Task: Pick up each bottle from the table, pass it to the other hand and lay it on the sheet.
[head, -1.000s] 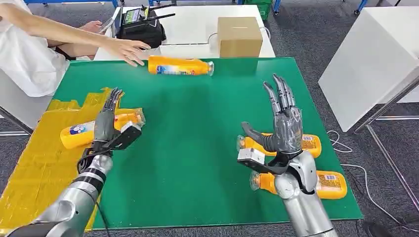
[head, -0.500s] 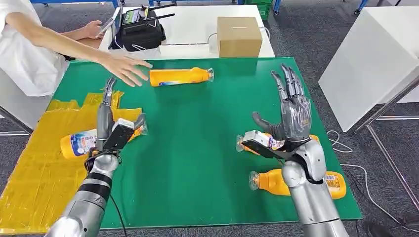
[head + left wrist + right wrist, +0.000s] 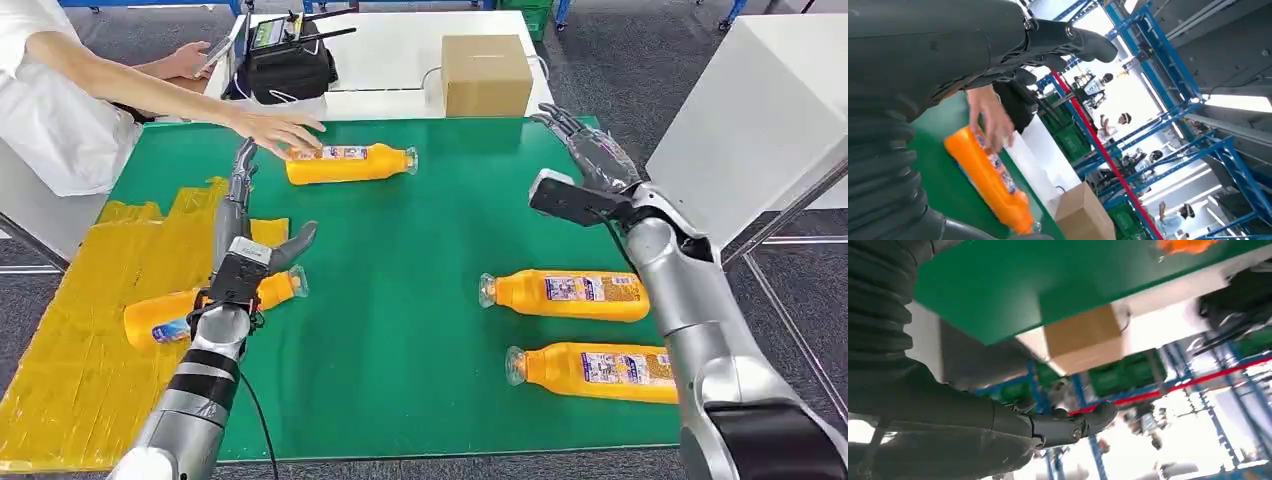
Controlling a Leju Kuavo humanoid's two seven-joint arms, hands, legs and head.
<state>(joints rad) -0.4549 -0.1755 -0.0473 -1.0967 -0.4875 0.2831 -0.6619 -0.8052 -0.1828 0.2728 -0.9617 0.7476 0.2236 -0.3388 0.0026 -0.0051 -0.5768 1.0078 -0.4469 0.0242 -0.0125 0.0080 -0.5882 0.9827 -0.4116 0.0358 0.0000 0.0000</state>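
Left hand (image 3: 240, 215) is hovering open-fingered above the bottle on the sheet (image 3: 200, 305); right hand (image 3: 590, 150) is hanging open and empty.
A person's hand (image 3: 275, 130) is touching the far bottle (image 3: 345, 163); reaching there is risking a collision. Two bottles (image 3: 565, 295) are waiting right of the sheet (image 3: 70, 340).

1. The right hand (image 3: 998, 432) comes in from the picture's left edge — ribbed grey cover, dark fingers stretched out, nothing in them.
2. Past it lies the green table (image 3: 1038, 285), seen edge-on and tilted.
3. A brown cardboard box (image 3: 1083, 340) sits just beyond the table's edge on a white surface (image 3: 1153, 325).
4. A blurred orange bottle (image 3: 1185, 245) shows at the picture's edge — on the green.
5. Blue racks (image 3: 1198, 365) and green crates (image 3: 1128, 372) stand behind.
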